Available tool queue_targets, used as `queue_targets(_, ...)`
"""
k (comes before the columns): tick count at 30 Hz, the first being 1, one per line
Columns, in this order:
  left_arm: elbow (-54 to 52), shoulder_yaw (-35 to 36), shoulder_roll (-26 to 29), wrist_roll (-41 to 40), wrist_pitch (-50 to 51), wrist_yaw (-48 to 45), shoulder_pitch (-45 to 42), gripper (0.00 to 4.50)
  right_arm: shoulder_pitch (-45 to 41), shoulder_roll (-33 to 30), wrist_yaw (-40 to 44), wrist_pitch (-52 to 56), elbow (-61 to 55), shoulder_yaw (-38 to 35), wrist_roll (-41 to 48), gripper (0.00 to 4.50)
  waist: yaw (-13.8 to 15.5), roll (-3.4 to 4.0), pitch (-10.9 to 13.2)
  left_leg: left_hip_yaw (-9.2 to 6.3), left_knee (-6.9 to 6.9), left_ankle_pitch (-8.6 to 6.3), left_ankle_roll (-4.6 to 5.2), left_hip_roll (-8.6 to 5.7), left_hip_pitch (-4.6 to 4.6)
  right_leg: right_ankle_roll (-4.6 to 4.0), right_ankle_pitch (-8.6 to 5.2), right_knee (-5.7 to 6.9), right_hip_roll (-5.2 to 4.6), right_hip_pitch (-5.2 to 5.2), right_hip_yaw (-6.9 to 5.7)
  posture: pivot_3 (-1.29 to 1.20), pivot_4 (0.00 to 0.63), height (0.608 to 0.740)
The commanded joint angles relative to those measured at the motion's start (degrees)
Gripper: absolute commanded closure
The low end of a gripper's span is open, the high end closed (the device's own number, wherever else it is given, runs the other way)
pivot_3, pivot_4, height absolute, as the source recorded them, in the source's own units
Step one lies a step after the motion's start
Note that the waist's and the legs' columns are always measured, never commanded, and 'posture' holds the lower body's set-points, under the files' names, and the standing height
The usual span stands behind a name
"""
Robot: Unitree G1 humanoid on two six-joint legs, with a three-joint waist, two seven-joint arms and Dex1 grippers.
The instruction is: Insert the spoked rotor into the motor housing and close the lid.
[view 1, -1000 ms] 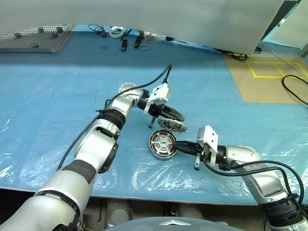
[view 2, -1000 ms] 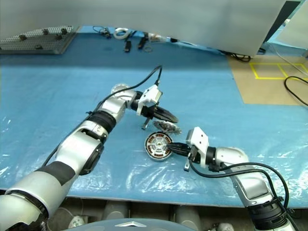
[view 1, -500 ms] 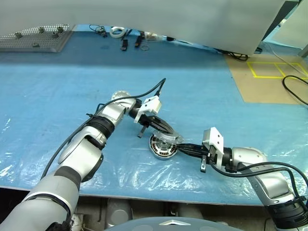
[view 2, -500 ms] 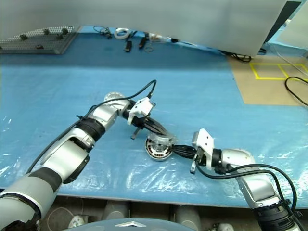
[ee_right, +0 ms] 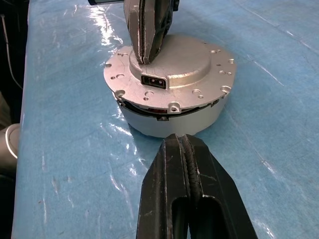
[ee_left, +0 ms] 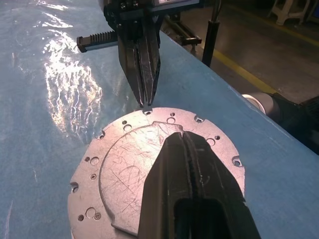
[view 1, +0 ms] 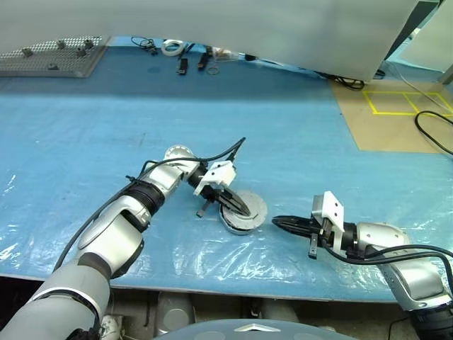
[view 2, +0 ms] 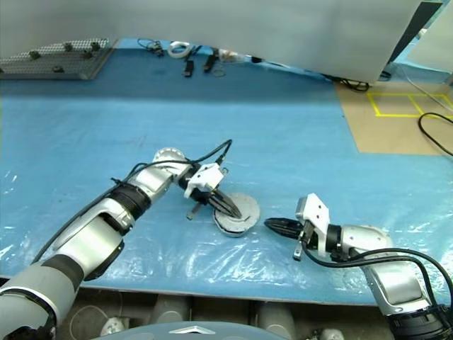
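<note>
Grey lid (ee_right: 169, 74) sits on the housing (ee_right: 172, 117); closed, empty left gripper (view 1: 239, 207) presses it to seat; right gripper (view 1: 279, 223), closed and empty, waits just beside the housing.

Head stereo pair: worktop (view 1: 85, 113) viewed from above, forward and down. Wrist views: lid (ee_right: 169, 69) seen close from opposite sides, shared.

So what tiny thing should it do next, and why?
Probably press down gently with the shut left gripper. It rests on the lid, which lies on the motor housing, but a dark gap shows at the near edge. The shut right gripper is off to the side.
</note>
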Motion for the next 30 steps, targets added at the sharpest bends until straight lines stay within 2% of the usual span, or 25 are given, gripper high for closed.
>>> queue_targets(1,-0.1,0.4,-0.3,1.2,-1.7,-0.2,0.9,4.45,-0.2,-0.3,0.3,-1.1,-1.5,-1.2,0.9,4.5,0.0,0.0,0.0,0.0,0.0,0.0,0.0,0.0,0.0,0.0,0.0,0.01,0.0,0.0,0.0,0.0,0.15,0.74)
queue_targets(8,-1.3,-3.8,3.2,5.7,-8.0,-0.2,5.0,4.45,-1.3,0.5,-0.2,-1.3,-1.1,-0.3,0.5,4.5,-0.1,0.04,0.0,0.0,0.0,0.0,0.01,0.01,0.1,0.0,0.0,0.02,0.0,0.07,0.0,0.0,0.15,0.74)
queue_targets(14,-1.8,-2.8,4.1,6.9,-8.4,-0.2,6.7,4.45,-2.6,0.8,0.5,-1.5,-0.2,0.6,0.4,4.5,0.0,0.09,-0.1,0.03,0.02,0.01,0.03,0.02,0.35,-0.21,-0.14,0.02,-0.01,0.31,0.02,0.0,0.15,0.74)
queue_targets(24,-2.9,11.0,0.7,4.4,-0.1,1.0,3.5,4.45,-4.8,1.5,1.4,-1.8,1.4,1.5,0.5,4.5,-0.1,0.1,-0.1,0.07,0.1,0.08,0.14,0.02,0.32,-0.24,-0.15,0.02,-0.02,0.3,0.05,0.0,0.15,0.74)
queue_targets(30,-11.4,18.4,3.7,3.2,9.3,2.6,4.2,4.45,-4.3,1.3,2.4,-0.4,0.1,1.4,1.9,4.5,-0.2,0.1,-0.1,0.07,0.03,0.08,0.15,0.03,0.18,-0.24,-0.15,0.0,-0.01,0.18,0.02,0.0,0.15,0.74)
